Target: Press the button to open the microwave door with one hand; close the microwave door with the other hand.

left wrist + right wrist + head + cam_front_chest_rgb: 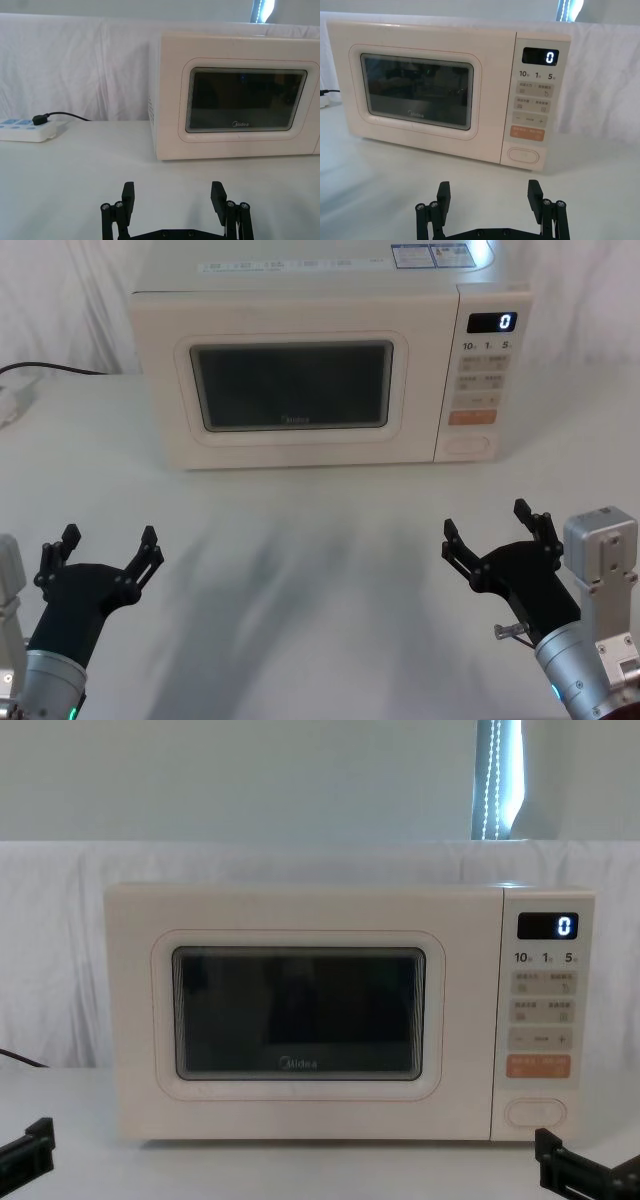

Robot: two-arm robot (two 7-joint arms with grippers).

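Observation:
A cream microwave stands at the back of the table with its door (pixel 292 387) (pixel 245 102) (pixel 417 92) (pixel 300 1015) shut flush. Its dark window carries a grey logo. At the bottom of the control panel on the right sits the cream pill-shaped button (pixel 468 446) (pixel 523 154) (pixel 535 1112), under an orange key. My left gripper (pixel 104 552) (pixel 173 197) hovers open near the table's front left, well short of the door. Front right, my right gripper (pixel 492 528) (pixel 489 196) also stands open, roughly in line with the button and apart from it.
A white power strip (pixel 27 130) with a black plug and cable lies on the table left of the microwave. White cloth hangs behind the table (pixel 320 540). Bare table lies between both grippers and the microwave front.

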